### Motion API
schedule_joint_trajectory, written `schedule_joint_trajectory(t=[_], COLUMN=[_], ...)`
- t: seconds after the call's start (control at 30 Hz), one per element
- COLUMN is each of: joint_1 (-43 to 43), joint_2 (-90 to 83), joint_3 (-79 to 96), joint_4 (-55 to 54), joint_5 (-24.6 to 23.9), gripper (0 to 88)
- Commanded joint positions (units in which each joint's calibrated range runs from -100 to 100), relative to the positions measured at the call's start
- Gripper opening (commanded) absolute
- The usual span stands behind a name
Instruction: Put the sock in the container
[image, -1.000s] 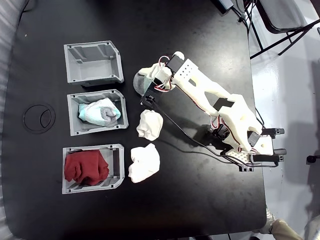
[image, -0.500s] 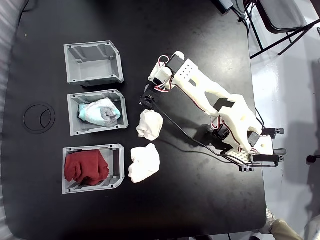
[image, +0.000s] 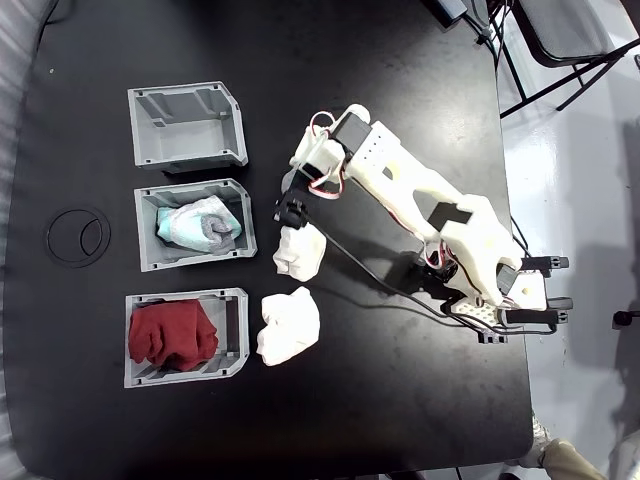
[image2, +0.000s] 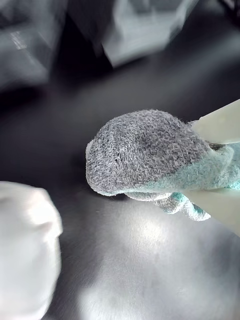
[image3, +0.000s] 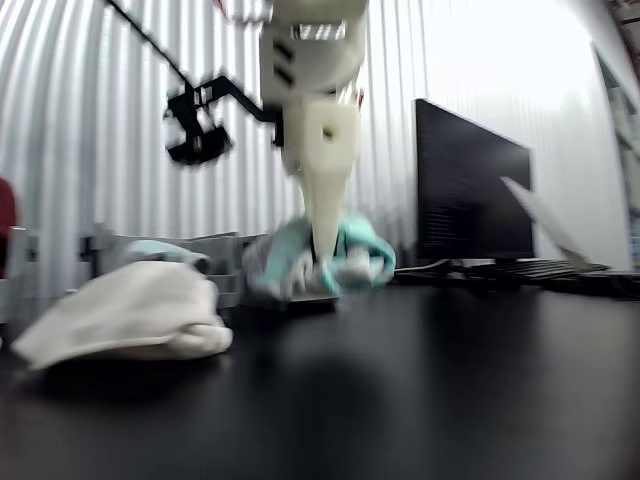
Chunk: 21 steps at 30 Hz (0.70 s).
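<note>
Slippage is the first worry, and a wrong drop the second.

Along the table's left edge in the fixed view stand three grey bins. The empty container (image: 140, 130) is nearest the far edge. The middle container (image: 146, 235) already holds a mint and grey balled sock (image: 198, 222). The lower bin (image: 185, 295) holds a dark red cloth (image: 172, 333). Which of the first two is meant cannot be told, and a release over the lower bin would mix the sock with the cloth.

Just right of the bins lie two white balled socks, one (image: 299, 250) beside the middle container and the other (image: 289, 326) beside the lower bin. The upper one sits almost under the wrist, so a low swing toward the bins could shove it or catch it.

The gripper (image2: 192, 162) hangs over bare table just beyond that white sock. Its jaws are closed on the sock (image2: 145, 150), pinching only the teal end. The grey speckled part bulges free ahead of the fingers and hangs close above the table. With so little cloth in the pinch, a quick move could let it unroll or pull out. The drooping end could also snag on a bin's ribbed wall if carried across too low.

The blurred other view shows the sock close above the table under the arm.
</note>
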Motion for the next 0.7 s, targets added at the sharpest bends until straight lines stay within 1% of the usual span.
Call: schedule_joint_trajectory(t=[0.0, 0.23, 0.53, 0.67], joint_1=[-4.97, -12.53, -17.80, -18.43], joint_2=[-9.74, -14.93, -15.93, -15.43], joint_3=[-3.12, -3.21, -3.21, -3.21], joint_4=[1.37, -1.02, -14.34, -21.52], joint_5=[-0.28, -0.22, -0.22, -0.22], gripper=[1.4, 1.4, 1.4, 1.4])
